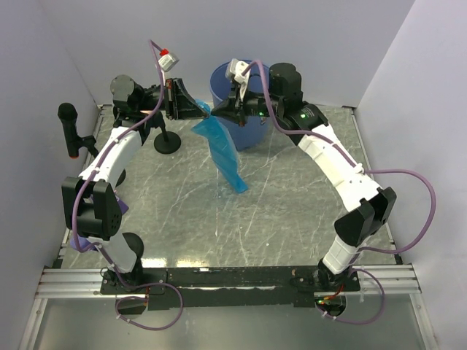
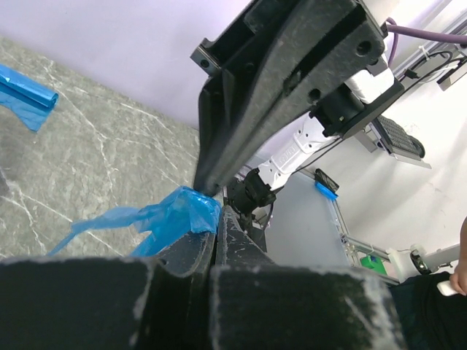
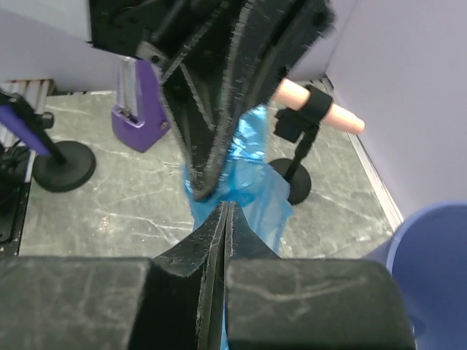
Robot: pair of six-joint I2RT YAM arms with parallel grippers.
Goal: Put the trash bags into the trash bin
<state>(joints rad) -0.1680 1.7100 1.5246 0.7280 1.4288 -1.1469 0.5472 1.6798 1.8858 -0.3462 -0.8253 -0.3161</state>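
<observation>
Left hand and right hand are each pinched shut on the top of the trash bag, which hangs over the table with its long axis running 11 to 5 o'clock. From both hands the trash bin stands just beside at 3 o'clock, nearer the right arm.

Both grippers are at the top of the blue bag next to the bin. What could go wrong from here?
The trash bag hangs long outside the trash bin, so its tail may catch on the rim. The left gripper pinches only a small bunch of film, which could slip or tear. The right gripper is shut close against it; the two might collide.
</observation>
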